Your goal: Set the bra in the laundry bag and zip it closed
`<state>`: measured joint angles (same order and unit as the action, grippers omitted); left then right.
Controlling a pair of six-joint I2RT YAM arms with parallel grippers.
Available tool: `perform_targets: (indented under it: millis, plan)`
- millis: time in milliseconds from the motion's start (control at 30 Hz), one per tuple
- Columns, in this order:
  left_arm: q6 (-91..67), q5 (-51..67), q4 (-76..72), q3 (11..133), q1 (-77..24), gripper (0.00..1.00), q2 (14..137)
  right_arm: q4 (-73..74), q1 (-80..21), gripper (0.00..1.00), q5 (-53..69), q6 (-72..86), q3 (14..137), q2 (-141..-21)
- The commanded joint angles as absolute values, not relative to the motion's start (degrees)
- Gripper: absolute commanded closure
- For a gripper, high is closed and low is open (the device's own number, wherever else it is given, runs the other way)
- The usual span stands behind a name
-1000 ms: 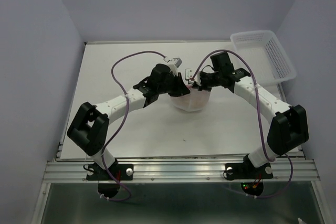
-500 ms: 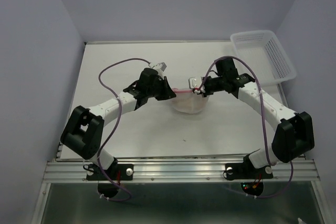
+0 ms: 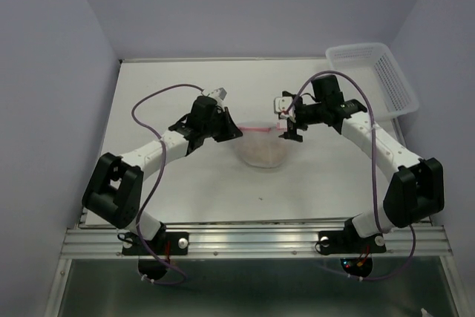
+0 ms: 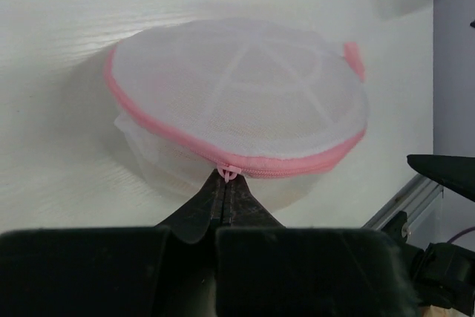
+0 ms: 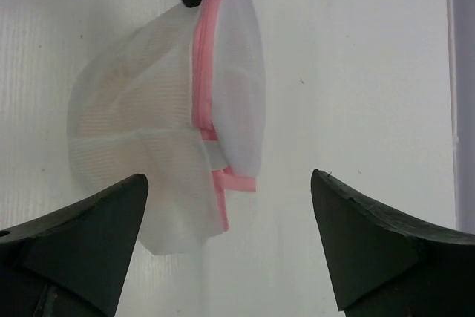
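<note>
Jaws of L arm [image 3: 167, 146] clamped on zipper pull [image 4: 228, 174] at laundry bag [image 3: 260, 151] rim, jaws of R arm [image 3: 371, 139] spread wide, empty, just beside bag's opposite side; bag sits on table [image 3: 185, 187] btwn both.

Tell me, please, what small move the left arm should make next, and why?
Probably keep the left gripper shut while the right one takes a new hold. It is shut on the zipper pull, the zipper band looks closed only part way along the visible rim of the laundry bag, the bra shows peach through the mesh, and the right gripper stands open, clear of the bag.
</note>
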<state>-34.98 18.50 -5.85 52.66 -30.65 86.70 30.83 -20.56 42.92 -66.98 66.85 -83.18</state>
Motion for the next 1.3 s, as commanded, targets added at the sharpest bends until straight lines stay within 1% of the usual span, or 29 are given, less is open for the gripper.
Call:
perform_targets:
  millis: [0,100,267,333,433,467,533,633,733,767,800,867,933,1000,1100,1133,1200,1267]
  plan:
    - [-37.35,12.32,-3.08,57.56,-32.95,1.00,81.83,32.94,-19.95,0.00,46.05,-57.66,75.56,-85.43]
    - [-39.71,11.60,-2.55,58.80,-34.80,1.00,81.12,34.10,-19.95,0.00,46.23,-57.13,76.46,-84.56]
    - [-42.54,10.99,-2.46,58.45,-36.65,1.00,80.25,32.96,-21.18,0.00,45.70,-57.13,74.10,-82.35]
    - [-41.84,10.81,-2.55,58.45,-38.05,1.00,80.24,32.43,-23.28,0.00,45.44,-58.70,73.31,-82.70]
    - [-40.35,11.60,-2.46,59.15,-38.76,1.00,80.86,31.91,-26.01,0.03,44.74,-59.50,73.82,-84.02]
    - [-39.91,11.60,-2.29,59.85,-38.93,1.00,81.38,31.82,-26.80,0.08,44.56,-59.24,74.26,-84.72]
    - [-39.81,11.17,-1.15,61.25,-39.37,1.00,82.35,31.55,-29.34,0.13,43.34,-57.57,76.11,-86.92]
    - [-39.81,11.16,-0.97,61.70,-39.81,1.00,82.44,31.64,-30.76,0.15,41.84,-59.05,76.29,-89.11]
    - [-39.64,10.81,-0.97,61.26,-40.08,1.00,82.00,31.20,-31.29,0.33,41.93,-59.85,76.46,-90.43]
    - [-39.55,10.81,-0.97,60.91,-40.17,1.00,81.65,31.20,-31.29,0.42,41.75,-59.85,76.90,-91.22]
    - [-39.55,10.72,-0.97,60.82,-40.17,1.00,81.56,31.11,-31.29,0.46,41.66,-59.94,77.25,-91.58]
    - [-39.20,10.64,-0.88,60.47,-40.17,1.00,81.39,30.76,-31.29,0.58,41.40,-60.12,77.52,-91.93]
    - [-38.68,9.76,-0.09,60.29,-40.25,1.00,81.74,30.67,-31.29,0.65,41.48,-60.29,77.61,-92.02]
    - [-38.58,8.71,1.91,60.56,-40.17,1.00,82.00,30.76,-31.29,0.70,41.66,-60.55,77.43,-91.85]
    - [-38.41,9.31,1.50,60.29,-40.25,1.00,81.91,30.85,-31.29,0.82,41.49,-61.52,76.82,-91.67]
    - [-38.41,9.32,1.41,60.12,-40.25,1.00,81.74,30.85,-31.29,0.89,41.14,-61.87,76.73,-91.67]
    - [-38.41,8.62,1.75,59.94,-40.34,1.00,81.47,30.94,-31.29,0.99,40.34,-62.31,76.55,-91.85]
    - [-38.41,8.17,2.02,59.85,-40.25,1.00,81.65,30.85,-31.29,0.99,38.94,-62.75,76.47,-91.76]
